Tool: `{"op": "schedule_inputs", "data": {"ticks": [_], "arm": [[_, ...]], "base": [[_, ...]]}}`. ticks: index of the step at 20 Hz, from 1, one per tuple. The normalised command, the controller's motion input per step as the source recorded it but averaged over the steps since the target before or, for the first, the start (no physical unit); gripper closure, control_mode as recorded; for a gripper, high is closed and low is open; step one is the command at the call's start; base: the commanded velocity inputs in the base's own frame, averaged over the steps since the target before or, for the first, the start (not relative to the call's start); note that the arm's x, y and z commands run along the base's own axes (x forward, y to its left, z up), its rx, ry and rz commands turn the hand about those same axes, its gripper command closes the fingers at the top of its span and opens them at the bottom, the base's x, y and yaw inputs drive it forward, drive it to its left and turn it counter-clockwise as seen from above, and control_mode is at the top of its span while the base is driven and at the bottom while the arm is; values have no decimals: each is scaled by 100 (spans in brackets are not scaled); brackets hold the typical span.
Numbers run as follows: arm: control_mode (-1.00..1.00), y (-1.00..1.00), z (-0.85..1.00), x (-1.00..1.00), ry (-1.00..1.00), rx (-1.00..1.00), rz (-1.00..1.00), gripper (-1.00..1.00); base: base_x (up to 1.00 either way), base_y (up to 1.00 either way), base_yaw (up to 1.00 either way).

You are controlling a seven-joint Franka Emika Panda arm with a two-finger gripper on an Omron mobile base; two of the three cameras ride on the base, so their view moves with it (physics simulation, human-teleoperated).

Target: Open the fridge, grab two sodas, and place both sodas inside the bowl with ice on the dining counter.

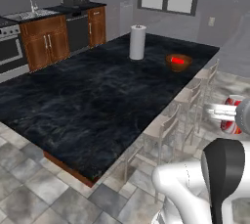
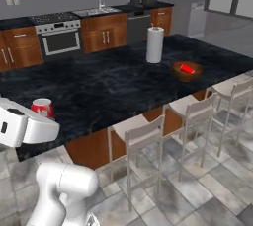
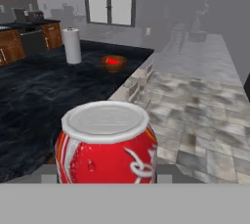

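Left to right, you have one paper towel roll (image 1: 137, 42) standing on the bench (image 1: 97, 100), then one bowl (image 1: 178, 62) holding one soda (image 1: 178, 60). Your gripper (image 1: 222, 113) is clamped on the second soda (image 1: 231, 114), off the bench's edge.

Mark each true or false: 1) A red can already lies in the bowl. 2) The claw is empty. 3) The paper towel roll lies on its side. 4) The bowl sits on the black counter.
1) True: a soda lies in the bowl.
2) False: the claw grips the second soda.
3) False: the paper towel roll stands upright.
4) True: the bowl rests on the dining counter, near the stools.
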Motion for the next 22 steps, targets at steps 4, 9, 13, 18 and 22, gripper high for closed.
{"op": "schedule_inputs", "data": {"ticks": [4, 9, 13, 18, 22], "arm": [[100, 0, 0, 0, 0, 0, 0, 100], [100, 0, 0, 0, 0, 0, 0, 100], [100, 0, 0, 0, 0, 0, 0, 100], [100, 0, 0, 0, 0, 0, 0, 100], [100, 0, 0, 0, 0, 0, 0, 100]], "base": [[24, -100, 0], [37, -95, 11], [46, -83, 20], [46, -71, 27], [42, -70, 28]]}}
